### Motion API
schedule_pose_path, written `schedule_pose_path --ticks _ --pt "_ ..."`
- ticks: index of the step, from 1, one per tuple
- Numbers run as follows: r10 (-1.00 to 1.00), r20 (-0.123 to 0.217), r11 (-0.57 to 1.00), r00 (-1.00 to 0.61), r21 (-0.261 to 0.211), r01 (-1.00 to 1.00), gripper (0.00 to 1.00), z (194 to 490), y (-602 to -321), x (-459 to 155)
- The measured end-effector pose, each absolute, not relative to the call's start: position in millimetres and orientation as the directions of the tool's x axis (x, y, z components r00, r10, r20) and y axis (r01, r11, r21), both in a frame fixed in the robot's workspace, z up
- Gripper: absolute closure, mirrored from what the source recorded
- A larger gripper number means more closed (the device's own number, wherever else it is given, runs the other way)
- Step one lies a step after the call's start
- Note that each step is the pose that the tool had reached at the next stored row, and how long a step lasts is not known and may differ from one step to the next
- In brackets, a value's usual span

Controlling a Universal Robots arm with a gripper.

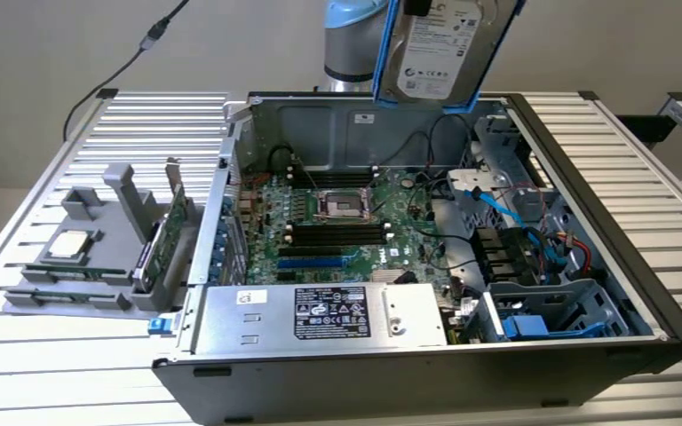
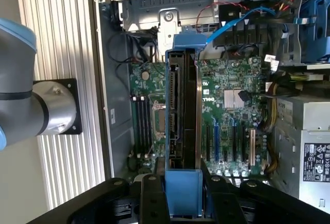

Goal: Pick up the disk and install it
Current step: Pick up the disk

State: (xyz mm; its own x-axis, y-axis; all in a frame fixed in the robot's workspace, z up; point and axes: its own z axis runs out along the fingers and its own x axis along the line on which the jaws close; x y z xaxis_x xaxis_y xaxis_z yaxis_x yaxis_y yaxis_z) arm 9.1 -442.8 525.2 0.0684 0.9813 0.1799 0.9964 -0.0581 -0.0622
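Observation:
The disk (image 1: 442,49), a silver hard drive with a white label in a blue carrier, hangs tilted in the air above the back wall of the open computer case (image 1: 353,124). In the wrist view the disk (image 2: 181,110) appears edge-on over the motherboard (image 2: 227,100). My gripper (image 2: 183,185) is shut on the disk's blue carrier end, with one black finger (image 2: 152,193) on each side of it.
Inside the case lie the motherboard (image 1: 329,222), the power supply (image 1: 317,315), loose cables (image 1: 495,200) and a blue drive cage (image 1: 554,311) at the front on the exterior view's right. A grey fixture (image 1: 92,257) to the case's left holds a CPU chip (image 1: 68,244) and green cards (image 1: 163,240).

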Motion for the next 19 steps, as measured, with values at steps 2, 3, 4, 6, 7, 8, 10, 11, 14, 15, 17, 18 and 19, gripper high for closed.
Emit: schedule_pose_path --ticks 2,3,4,6,7,8,10,11,14,15,17,18,19 --pt "0.981 0.18 -0.058 0.069 -0.062 0.996 0.67 525.6 -448.1 13.7" --pt "0.981 0.18 -0.058 0.068 -0.062 0.996 0.67 525.8 -450.8 16.0" --pt "0.981 0.18 -0.058 0.068 -0.062 0.996 0.67 525.9 -453.5 18.3" --pt "0.981 0.18 -0.058 0.068 -0.062 0.996 0.67 526.4 -459.1 23.1" --pt "0.981 0.18 -0.058 0.069 -0.062 0.996 0.67 526.6 -461.8 25.4" --pt "0.981 0.18 -0.058 0.069 -0.062 0.996 0.67 526.7 -464.5 27.7" --pt "0.981 0.18 -0.058 0.068 -0.062 0.996 0.67 527.2 -469.9 32.3" --pt "0.981 0.18 -0.058 0.068 -0.062 0.996 0.67 527.3 -472.6 34.6" --pt "0.981 0.181 -0.058 0.068 -0.062 0.996 0.67 527.8 -480.9 41.6" --pt "0.981 0.181 -0.058 0.068 -0.062 0.996 0.67 528.0 -483.6 43.9" --pt "0.981 0.181 -0.058 0.068 -0.062 0.996 0.67 528.2 -489.0 48.5" --pt "0.981 0.181 -0.058 0.068 -0.062 0.996 0.67 528.4 -491.6 50.8" --pt "0.981 0.181 -0.058 0.068 -0.062 0.996 0.67 528.5 -494.4 53.2"
